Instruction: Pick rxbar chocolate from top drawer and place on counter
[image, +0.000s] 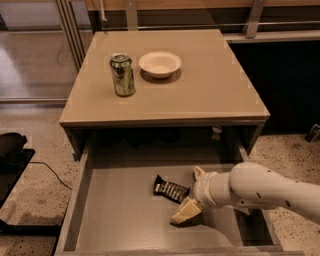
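Note:
The rxbar chocolate, a black wrapper with white lettering, lies flat on the grey bottom of the open top drawer, near its middle. My gripper is inside the drawer, coming in from the right on a white arm. It is open: one tan finger points down just right of and below the bar, the other sits above it. The bar's right end lies between the fingers. The tan counter is above the drawer.
A green can and a white bowl stand on the counter's back left. The drawer's low sides bound it left and right. A black object sits on the speckled floor at left.

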